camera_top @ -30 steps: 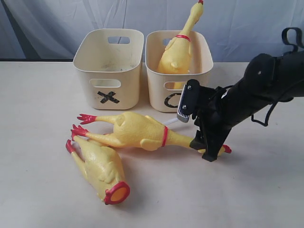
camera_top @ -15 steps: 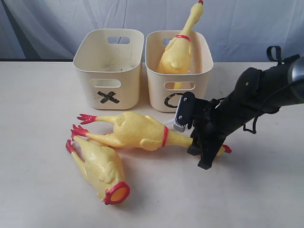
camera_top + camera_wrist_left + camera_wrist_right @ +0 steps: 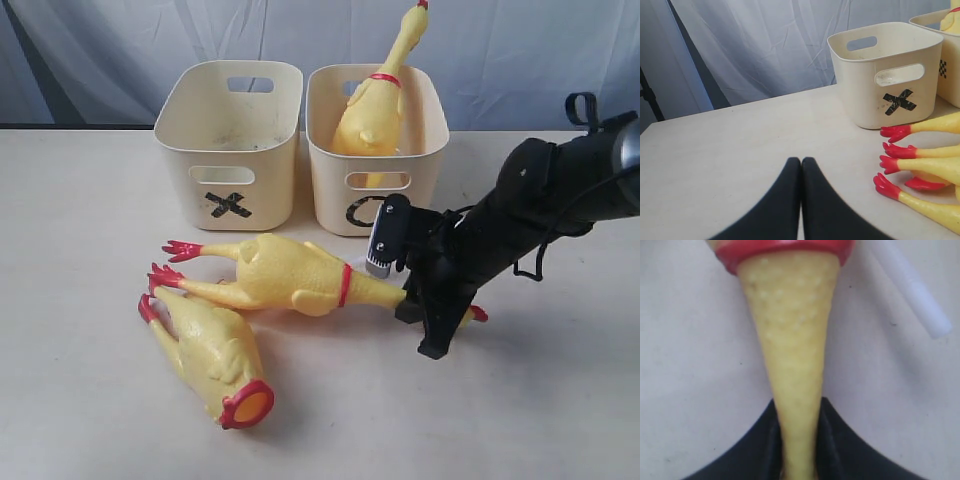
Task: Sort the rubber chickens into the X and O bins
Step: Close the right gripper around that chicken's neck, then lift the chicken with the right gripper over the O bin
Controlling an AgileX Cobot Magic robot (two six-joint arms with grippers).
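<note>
A whole rubber chicken [image 3: 295,275] lies on the table in front of the bins, its feet to the left. My right gripper [image 3: 428,312] is shut on its neck [image 3: 790,330], just past the red neck band [image 3: 785,250]. A white tube [image 3: 910,287] lies beside that neck. A headless chicken body [image 3: 210,350] rests nearer the front left. Another chicken [image 3: 375,105] stands in the O bin [image 3: 430,150]. The X bin [image 3: 230,150] holds no chicken. My left gripper [image 3: 801,162] is shut on nothing, hovering over bare table, apart from the red feet [image 3: 892,162].
A blue-grey curtain [image 3: 520,50] hangs behind the bins. The right arm [image 3: 540,200] slants down across the table's right side. The two bins stand side by side at the back, touching or nearly so.
The right arm has dropped lower and shifted a little left, its fingers settling round the chicken's neck. The chickens and bins have stayed roughly in place.
</note>
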